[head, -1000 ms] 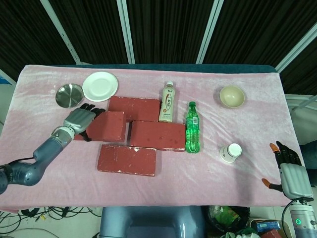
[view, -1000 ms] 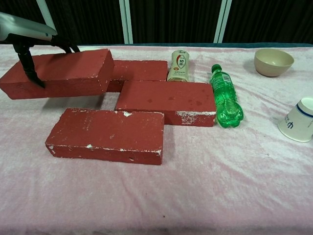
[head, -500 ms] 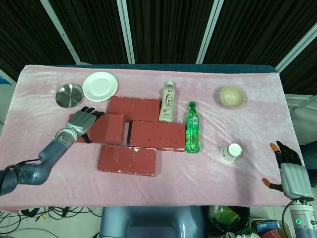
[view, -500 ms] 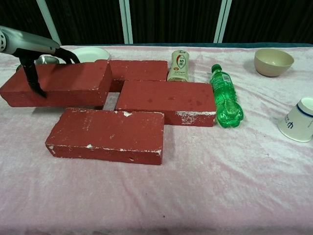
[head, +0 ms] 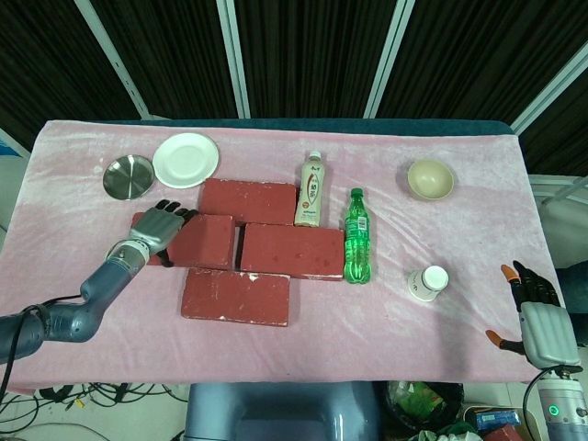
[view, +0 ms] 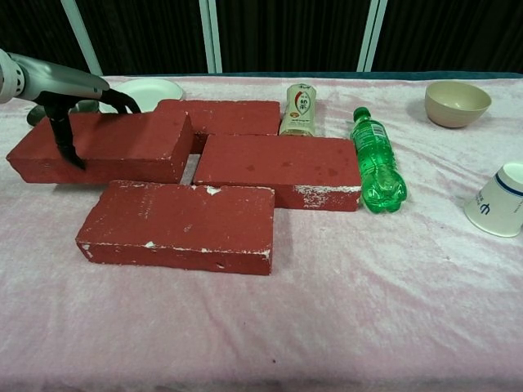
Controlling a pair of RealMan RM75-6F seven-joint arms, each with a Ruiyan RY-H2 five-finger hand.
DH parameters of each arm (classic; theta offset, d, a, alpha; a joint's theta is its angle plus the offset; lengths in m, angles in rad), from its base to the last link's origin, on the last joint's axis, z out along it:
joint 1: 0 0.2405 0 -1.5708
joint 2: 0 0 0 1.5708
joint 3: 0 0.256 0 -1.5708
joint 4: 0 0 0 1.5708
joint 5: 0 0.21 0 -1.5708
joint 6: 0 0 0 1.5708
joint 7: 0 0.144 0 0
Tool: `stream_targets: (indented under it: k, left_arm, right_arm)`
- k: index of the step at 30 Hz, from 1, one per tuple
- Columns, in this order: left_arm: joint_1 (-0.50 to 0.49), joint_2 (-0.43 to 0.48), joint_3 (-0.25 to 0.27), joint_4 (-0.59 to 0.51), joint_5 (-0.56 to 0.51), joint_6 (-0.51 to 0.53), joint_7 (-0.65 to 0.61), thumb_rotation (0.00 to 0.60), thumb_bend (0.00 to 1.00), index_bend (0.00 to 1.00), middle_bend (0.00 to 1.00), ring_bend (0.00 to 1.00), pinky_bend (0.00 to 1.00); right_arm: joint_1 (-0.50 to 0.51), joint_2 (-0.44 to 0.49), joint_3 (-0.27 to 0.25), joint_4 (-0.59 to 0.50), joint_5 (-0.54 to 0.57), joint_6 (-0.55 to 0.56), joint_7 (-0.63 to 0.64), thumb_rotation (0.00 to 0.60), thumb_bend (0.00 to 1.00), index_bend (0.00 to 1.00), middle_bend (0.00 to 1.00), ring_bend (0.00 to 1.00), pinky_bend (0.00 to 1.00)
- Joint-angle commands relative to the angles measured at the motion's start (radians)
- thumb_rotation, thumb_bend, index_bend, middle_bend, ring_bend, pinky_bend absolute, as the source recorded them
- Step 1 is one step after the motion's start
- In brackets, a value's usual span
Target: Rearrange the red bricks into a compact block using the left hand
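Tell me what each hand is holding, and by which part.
The left hand grips the leftmost red rectangular brick at its left end, thumb on its front face. The right hand holds nothing.

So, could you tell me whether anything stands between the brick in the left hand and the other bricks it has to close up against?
Nothing visible does. The left hand holds the left brick, and only a narrow strip of bare cloth separates it from the middle brick. The back brick and front brick lie right beside it.
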Motion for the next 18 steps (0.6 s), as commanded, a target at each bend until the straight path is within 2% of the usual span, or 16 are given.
stream_targets:
  k: [1, 18]
  left_arm:
    - [-0.002, -0.003, 0.002, 0.001, -0.001, 0.002, 0.001, 0.600, 0.20, 0.21, 0.24, 0.00, 0.00]
    - [-0.053, -0.056, 0.011, 0.010, -0.072, 0.021, 0.051, 0.600, 0.18, 0.21, 0.23, 0.00, 0.00]
  right_arm:
    - [0.000, 0.000, 0.000, 0.000, 0.001, -0.002, 0.001, 0.600, 0.04, 0.00, 0.00, 0.00, 0.08]
    - [0.001, 0.003, 0.001, -0.003, 0.005, -0.005, 0.002, 0.600, 0.04, 0.00, 0.00, 0.00, 0.08]
